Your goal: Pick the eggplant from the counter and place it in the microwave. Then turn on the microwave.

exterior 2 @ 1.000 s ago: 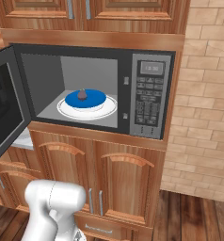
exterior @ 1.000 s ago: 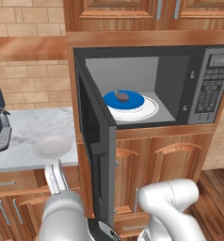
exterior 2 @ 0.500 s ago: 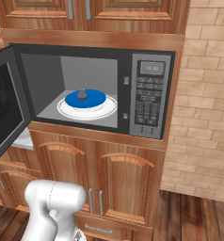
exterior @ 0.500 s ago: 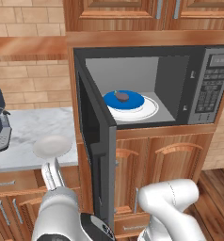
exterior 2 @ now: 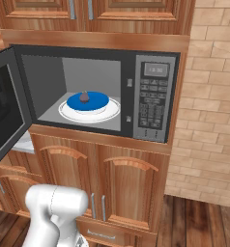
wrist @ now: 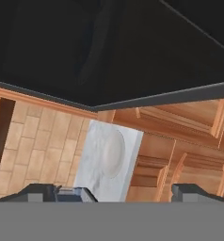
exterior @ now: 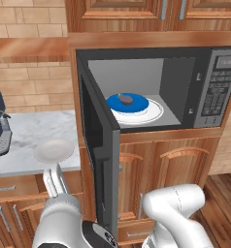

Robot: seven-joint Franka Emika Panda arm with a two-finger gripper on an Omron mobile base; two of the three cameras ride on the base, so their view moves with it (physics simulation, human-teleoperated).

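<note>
Marbled counter [exterior: 25,135], brick wall [exterior 2: 208,96], wooden cabinets [exterior 2: 112,183]

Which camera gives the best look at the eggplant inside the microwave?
The right base view: the eggplant sits unobstructed on the blue plate, seen almost straight on. The left base view shows it too, at an angle past the open door.

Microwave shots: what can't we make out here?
- Microwave panel buttons: labels too small in both base views.
- Eggplant on the blue plate: stem too small to tell.
- Pincer: fingertips cut off at the bottom of the hand view.
- Door handle: hidden, door seen edge-on in left base view.
</note>
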